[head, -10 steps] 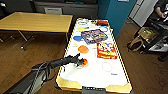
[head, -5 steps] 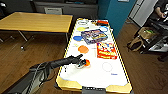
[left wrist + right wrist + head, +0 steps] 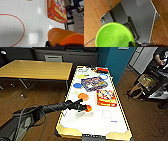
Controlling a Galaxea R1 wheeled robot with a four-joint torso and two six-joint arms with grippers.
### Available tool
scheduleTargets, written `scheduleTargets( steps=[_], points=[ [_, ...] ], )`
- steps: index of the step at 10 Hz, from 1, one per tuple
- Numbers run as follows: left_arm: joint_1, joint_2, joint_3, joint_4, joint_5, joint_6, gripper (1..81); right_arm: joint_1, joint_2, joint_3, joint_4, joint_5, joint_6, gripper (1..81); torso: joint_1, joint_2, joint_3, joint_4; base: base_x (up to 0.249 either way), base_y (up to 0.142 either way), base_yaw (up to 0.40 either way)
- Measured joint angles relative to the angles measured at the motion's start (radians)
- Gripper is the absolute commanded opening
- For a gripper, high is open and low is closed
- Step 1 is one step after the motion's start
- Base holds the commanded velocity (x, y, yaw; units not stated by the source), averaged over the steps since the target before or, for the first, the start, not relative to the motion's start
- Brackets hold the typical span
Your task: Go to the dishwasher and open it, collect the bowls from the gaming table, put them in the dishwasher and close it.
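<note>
The left gripper (image 3: pixel 83 108) reaches out over the near half of the gaming table (image 3: pixel 117 135), clenched on the rim of an orange bowl (image 3: pixel 88 108) that hangs just above the white top. Seen from its wrist, that orange bowl (image 3: pixel 65 37) looks like more than one nested together, though I cannot tell for sure. The right gripper (image 3: pixel 132 44) grips a green bowl (image 3: pixel 114 35) by its edge, low beside the robot's grey base (image 3: pixel 140 21) over the wood floor. Further up the table from the left gripper lie an orange disc (image 3: pixel 83 96) and a blue one (image 3: pixel 77 85), with two game boxes (image 3: pixel 106 97) beside them. I would judge the collecting step well under way; doing it well means lifting the bowl straight up, keeping it level and clear of the red box (image 3: pixel 56 10) nearby.
</note>
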Motion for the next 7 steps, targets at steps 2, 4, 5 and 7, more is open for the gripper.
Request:
scheduleTargets(
  steps=[2,4,5,7],
  points=[
    [-0.015,-0.131,0.204,0.022,0.001,0.000,1.0,-0.017,-0.001,0.000,0.000,0.002,0.000,1.0,0.000,0.000,0.043,0.000,0.000,0.000,0.000],
    [-0.012,-0.312,0.377,0.058,0.001,0.000,1.0,-0.044,0.000,0.000,0.000,0.005,0.000,1.0,0.000,0.000,0.087,0.000,0.000,0.000,0.000],
    [0.025,-0.411,0.449,0.085,0.003,0.000,1.0,-0.054,0.000,-0.001,-0.001,0.004,0.000,1.0,0.000,0.000,0.110,0.000,0.000,0.000,0.000],
    [0.177,-0.546,0.554,0.141,0.001,-0.002,1.0,-0.072,0.000,-0.001,-0.005,0.005,-0.001,1.0,0.000,0.000,0.156,0.000,0.000,0.000,0.000]
  ],
)
